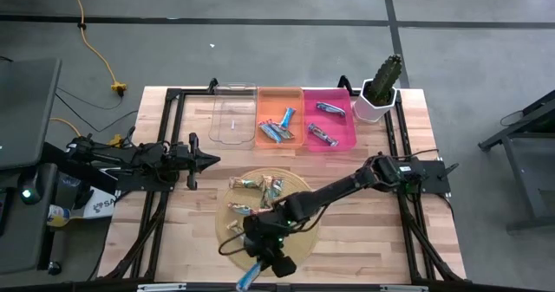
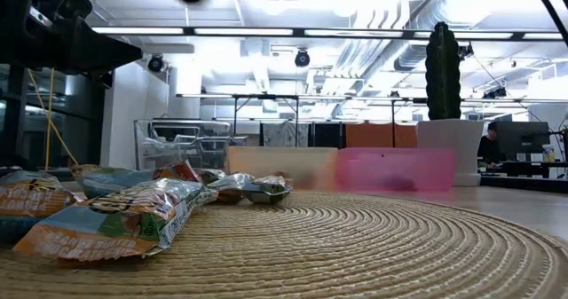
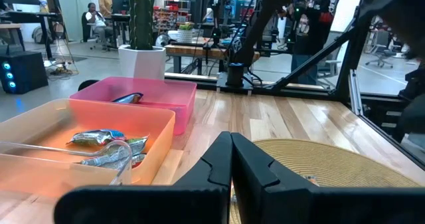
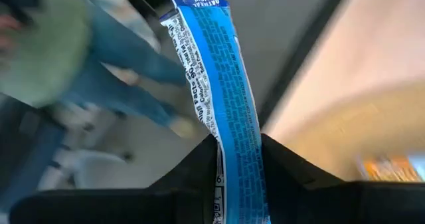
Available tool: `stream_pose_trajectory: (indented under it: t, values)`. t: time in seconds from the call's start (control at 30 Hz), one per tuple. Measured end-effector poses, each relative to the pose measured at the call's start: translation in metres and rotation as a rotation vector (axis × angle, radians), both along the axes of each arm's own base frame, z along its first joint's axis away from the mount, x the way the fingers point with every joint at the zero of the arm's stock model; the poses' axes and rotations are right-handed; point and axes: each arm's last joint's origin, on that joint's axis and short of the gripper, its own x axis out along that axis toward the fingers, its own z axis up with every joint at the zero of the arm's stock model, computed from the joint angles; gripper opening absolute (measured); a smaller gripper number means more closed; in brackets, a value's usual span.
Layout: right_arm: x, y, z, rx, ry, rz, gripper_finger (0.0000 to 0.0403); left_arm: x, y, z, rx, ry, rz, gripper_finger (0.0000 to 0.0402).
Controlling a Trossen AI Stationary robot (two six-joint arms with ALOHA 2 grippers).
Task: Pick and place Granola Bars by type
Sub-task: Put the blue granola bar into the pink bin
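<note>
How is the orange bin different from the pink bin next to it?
The orange bin holds blue-wrapped bars; the pink bin holds darker, silvery ones. The orange bin sits in the middle of the row, beside a clear bin, while the pink bin sits at the end by the potted cactus. Both look alike in shape and size.

Overhead, table-level, two wrist views.

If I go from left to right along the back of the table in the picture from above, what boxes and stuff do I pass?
Clear bin → orange bin with blue bars in it → pink bin with dark silver bars in it → cactus in a white pot.
</note>
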Motion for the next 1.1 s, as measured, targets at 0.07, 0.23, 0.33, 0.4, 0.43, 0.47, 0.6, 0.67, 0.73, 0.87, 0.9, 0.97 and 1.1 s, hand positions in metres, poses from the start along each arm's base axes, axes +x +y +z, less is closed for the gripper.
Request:
stream_pose_trajectory:
  t: [0.07, 0.23, 0.33, 0.4, 0.43, 0.47, 0.6, 0.67, 0.73, 0.87, 0.9, 0.97, 1.1]
  values:
    - [0.006, -0.001, 0.013, 0.099, -0.028, 0.006, 0.0084, 0.0, 0.0, 0.0, 0.0, 0.0, 0.0, 0.0001]
    - [0.019, -0.005, 0.037, 0.314, -0.13, 0.015, 0.0084, 0.0, 0.0, 0.0, 0.0, 0.0, 0.0, 0.0001]
    - [0.026, -0.01, 0.051, 0.399, -0.221, 0.0, 0.0084, 0.0, 0.0, 0.0, 0.0, 0.0, 0.0, 0.0001]
    - [0.03, -0.015, 0.06, 0.446, -0.295, -0.018, 0.0084, 0.0, 0.0, 0.0, 0.0, 0.0, 0.0, 0.0001]
    - [0.031, -0.018, 0.065, 0.468, -0.335, -0.033, 0.0084, 0.0, 0.0, 0.0, 0.0, 0.0, 0.0, 0.0001]
    - [0.033, -0.021, 0.069, 0.49, -0.375, -0.048, 0.0084, 0.0, 0.0, 0.0, 0.0, 0.0, 0.0, 0.0001]
    - [0.038, -0.037, 0.084, 0.546, -0.507, -0.112, 0.0084, 0.0, 0.0, 0.0, 0.0, 0.0, 0.0, 0.0001]
    - [0.041, -0.047, 0.09, 0.554, -0.55, -0.154, 0.0084, 0.0, 0.0, 0.0, 0.0, 0.0, 0.0, 0.0001]
    - [0.041, -0.06, 0.097, 0.531, -0.594, -0.214, 0.0084, 0.0, 0.0, 0.0, 0.0, 0.0, 0.0, 0.0001]
    - [0.038, -0.09, 0.121, 0.464, -0.711, -0.315, 0.0084, 0.0, 0.0, 0.0, 0.0, 0.0, 0.0, 0.0001]
    - [0.036, -0.098, 0.128, 0.443, -0.74, -0.343, 0.0084, 0.0, 0.0, 0.0, 0.0, 0.0, 0.0, 0.0001]
    - [0.03, -0.113, 0.142, 0.382, -0.783, -0.409, 0.0084, 0.0, 0.0, 0.0, 0.0, 0.0, 0.0, 0.0001]
    - [0.01, -0.14, 0.171, 0.167, -0.834, -0.58, 0.0084, 0.0, 0.0, 0.0, 0.0, 0.0, 0.0, 0.0001]
